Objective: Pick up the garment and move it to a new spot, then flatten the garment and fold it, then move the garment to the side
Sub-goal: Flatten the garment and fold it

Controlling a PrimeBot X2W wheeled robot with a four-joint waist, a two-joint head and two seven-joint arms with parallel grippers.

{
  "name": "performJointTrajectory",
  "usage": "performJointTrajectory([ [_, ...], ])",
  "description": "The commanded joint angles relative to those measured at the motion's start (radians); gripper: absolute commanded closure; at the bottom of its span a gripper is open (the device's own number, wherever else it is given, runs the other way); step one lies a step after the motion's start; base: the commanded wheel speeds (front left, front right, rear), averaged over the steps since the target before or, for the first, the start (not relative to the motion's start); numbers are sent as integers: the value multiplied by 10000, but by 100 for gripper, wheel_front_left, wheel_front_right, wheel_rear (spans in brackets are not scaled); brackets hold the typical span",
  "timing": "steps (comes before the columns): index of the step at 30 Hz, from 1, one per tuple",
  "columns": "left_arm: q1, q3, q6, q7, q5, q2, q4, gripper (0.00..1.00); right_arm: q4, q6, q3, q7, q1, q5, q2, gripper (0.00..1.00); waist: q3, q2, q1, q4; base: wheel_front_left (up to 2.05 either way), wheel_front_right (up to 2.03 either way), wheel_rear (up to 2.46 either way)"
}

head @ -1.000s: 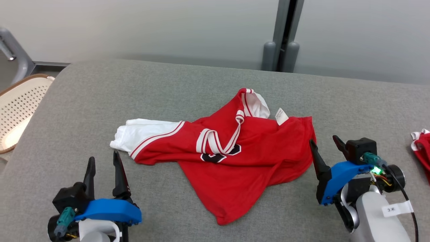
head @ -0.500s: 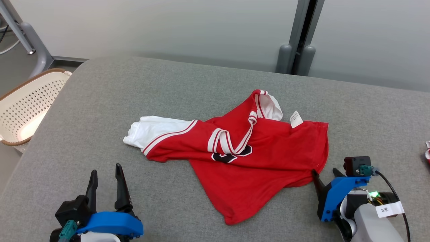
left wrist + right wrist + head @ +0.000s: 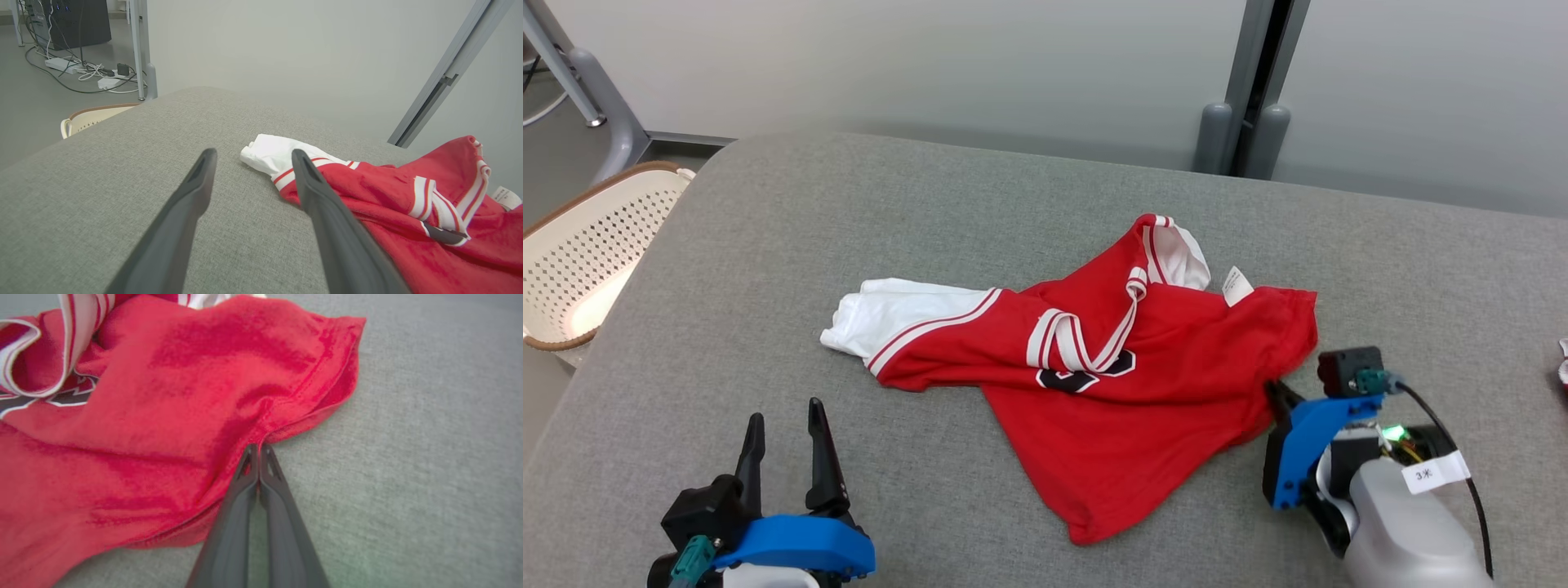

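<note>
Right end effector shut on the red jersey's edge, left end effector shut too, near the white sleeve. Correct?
No. The left end effector is open, fingers spread near the white sleeve, as the left wrist view shows. The right end effector is indeed shut on the edge of the red jersey.

The black number print (image 3: pixel 1086 378) on the red-and-white jersey garment (image 3: pixel 1160 408) is half hidden under a fold of it. Its white care label (image 3: pixel 1236 285), at 1 o'clock, is too small to read. The head view's edge cuts the cream perforated basket (image 3: pixel 572 253) at 9 o'clock and a red-and-white cloth scrap (image 3: pixel 1563 363) at 3 o'clock.
</note>
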Motion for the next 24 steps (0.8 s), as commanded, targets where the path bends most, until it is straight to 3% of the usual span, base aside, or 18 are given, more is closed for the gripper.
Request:
performJointTrajectory([
  [1, -58, 2, 47, -27, -29, -16, -56, 0, -22, 1, -78, -97, -229, -161, -25, 100, -3, -1, 0, -18, 0, 0, 0],
  [6, 30, -46, 101, -25, -57, -17, -231, 0, -500, -1, -1120, -221, -573, -1153, -383, 100, 3, -1, 0, -121, 0, 0, 0],
  [18, -482, -1099, 20, -27, -230, -11, -800, 0, -1766, -1, -2869, 1028, -1562, -2918, -2579, 100, 648, -1, 0, 321, 0, 0, 0],
  [24, -761, -1744, 46, -27, -276, -13, -914, 0, -2094, -1, -3472, 774, -2215, -3578, -2817, 100, 948, -1, 0, 565, 0, 0, 0],
])
